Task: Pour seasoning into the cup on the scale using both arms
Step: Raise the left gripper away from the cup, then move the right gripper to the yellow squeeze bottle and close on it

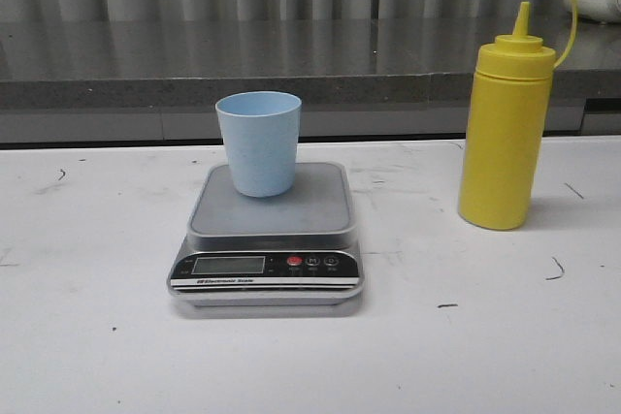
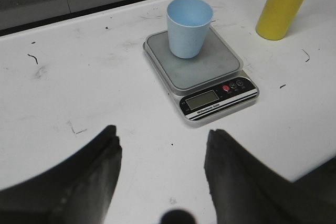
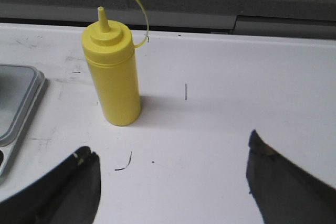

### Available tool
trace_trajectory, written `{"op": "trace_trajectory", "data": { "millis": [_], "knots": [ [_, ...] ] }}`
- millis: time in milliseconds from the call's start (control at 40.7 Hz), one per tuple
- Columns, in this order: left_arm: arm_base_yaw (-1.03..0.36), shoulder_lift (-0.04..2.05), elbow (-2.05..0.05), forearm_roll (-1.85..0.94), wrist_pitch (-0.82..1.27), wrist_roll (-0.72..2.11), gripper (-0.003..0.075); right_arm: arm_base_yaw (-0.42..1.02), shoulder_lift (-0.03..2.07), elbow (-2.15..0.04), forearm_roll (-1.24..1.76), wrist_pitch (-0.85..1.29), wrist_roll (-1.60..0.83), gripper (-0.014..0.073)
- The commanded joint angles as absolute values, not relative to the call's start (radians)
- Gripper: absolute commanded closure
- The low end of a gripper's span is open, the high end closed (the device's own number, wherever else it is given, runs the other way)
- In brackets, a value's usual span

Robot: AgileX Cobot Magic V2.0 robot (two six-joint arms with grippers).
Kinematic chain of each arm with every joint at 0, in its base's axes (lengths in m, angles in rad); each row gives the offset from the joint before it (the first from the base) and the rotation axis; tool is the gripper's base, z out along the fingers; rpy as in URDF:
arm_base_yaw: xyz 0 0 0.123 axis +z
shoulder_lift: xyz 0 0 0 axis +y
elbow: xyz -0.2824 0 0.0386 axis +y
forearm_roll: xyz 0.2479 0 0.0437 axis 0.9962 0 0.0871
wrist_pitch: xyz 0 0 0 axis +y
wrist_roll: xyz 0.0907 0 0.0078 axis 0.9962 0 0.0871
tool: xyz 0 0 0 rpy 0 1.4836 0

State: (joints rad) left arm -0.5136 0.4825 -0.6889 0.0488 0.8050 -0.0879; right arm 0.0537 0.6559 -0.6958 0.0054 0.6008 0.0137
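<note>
A light blue cup (image 1: 258, 143) stands upright on the grey platform of the scale (image 1: 272, 206) in the middle of the white table; both also show in the left wrist view, cup (image 2: 189, 27) on scale (image 2: 202, 64). The yellow seasoning bottle (image 1: 506, 128) stands upright to the right of the scale, nozzle uncapped, its little cap hanging on a tether. My left gripper (image 2: 163, 134) is open over bare table, short of the scale. My right gripper (image 3: 170, 145) is open wide, short of the seasoning bottle (image 3: 112, 72). Neither arm shows in the front view.
A grey counter ledge (image 1: 291, 75) runs along the table's far edge, with a corrugated wall behind. Small dark scuff marks (image 1: 555, 269) dot the white tabletop. A corner of the scale (image 3: 16, 103) shows in the right wrist view.
</note>
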Motion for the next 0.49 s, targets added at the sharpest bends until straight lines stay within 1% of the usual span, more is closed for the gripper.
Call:
{"op": "trace_trajectory", "data": {
  "millis": [0,123,197,270,467],
  "knots": [
    [-0.520,0.487,-0.716,0.052,0.726,-0.099,0.0356,0.112,0.731,-0.744,0.014,0.502,0.000,0.0002],
    [-0.520,0.487,-0.716,0.052,0.726,-0.099,0.0356,0.192,0.822,-0.744,0.015,0.456,-0.030,0.0002],
    [-0.520,0.487,-0.716,0.052,0.726,-0.099,0.0356,0.220,0.874,-0.734,0.031,0.421,-0.029,0.0002],
    [-0.520,0.487,-0.716,0.052,0.726,-0.099,0.0356,0.229,0.912,-0.691,0.046,0.339,-0.019,0.0002],
    [-0.520,0.487,-0.716,0.052,0.726,-0.099,0.0356,0.229,0.998,-0.469,0.058,-0.125,-0.015,0.0002]
  ]
}}
